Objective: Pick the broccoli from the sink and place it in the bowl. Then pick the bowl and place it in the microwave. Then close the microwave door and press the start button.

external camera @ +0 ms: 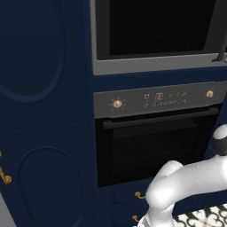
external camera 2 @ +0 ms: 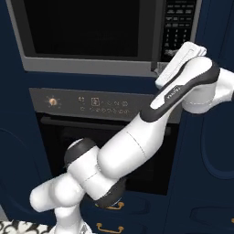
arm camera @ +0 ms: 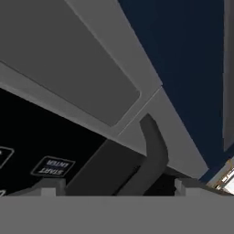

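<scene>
The microwave [external camera 2: 87, 27] sits high in the navy cabinets, its black glass door [external camera: 155, 26] lying flat in the silver-grey frame. My gripper [external camera 2: 161, 68] is at the microwave's lower right corner, under the keypad [external camera 2: 180, 27]. In the hand view my gripper [arm camera: 119, 187] is open, fingertips [arm camera: 52, 187] far apart with nothing between them. The START button [arm camera: 52, 167] lies just above the left fingertip, and a dark curved door handle [arm camera: 153, 151] rises beyond the gap. The broccoli, bowl and sink are out of view.
The oven [external camera: 155, 146] with gold knobs [external camera 2: 52, 101] and a dark handle bar sits directly below the microwave. Navy cabinet doors [external camera: 40, 111] flank both sides. Gold drawer pulls [external camera 2: 109, 227] sit low, near my arm's base.
</scene>
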You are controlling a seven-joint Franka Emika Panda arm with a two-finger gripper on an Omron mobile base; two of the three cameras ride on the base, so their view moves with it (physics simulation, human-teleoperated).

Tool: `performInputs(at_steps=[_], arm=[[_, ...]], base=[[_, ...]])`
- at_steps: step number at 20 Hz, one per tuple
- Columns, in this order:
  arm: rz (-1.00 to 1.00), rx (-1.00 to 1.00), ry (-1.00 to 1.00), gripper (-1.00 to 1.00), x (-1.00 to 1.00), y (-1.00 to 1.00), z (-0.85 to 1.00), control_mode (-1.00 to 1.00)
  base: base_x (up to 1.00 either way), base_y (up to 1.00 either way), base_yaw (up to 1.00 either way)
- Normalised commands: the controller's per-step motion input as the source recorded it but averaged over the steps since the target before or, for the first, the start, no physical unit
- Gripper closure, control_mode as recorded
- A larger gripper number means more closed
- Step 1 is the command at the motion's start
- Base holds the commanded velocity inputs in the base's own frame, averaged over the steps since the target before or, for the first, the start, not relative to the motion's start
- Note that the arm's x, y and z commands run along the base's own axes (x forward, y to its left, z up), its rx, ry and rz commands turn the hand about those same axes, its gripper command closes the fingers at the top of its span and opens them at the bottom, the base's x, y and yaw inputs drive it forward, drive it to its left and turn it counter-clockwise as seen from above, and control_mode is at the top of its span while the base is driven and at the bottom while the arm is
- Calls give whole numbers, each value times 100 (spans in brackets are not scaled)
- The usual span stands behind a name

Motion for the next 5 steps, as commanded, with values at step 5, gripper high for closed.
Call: performInputs(at_steps=[5], arm=[[0, 0, 0, -100, -91, 48, -26, -100]], base=[[0, 0, 0]])
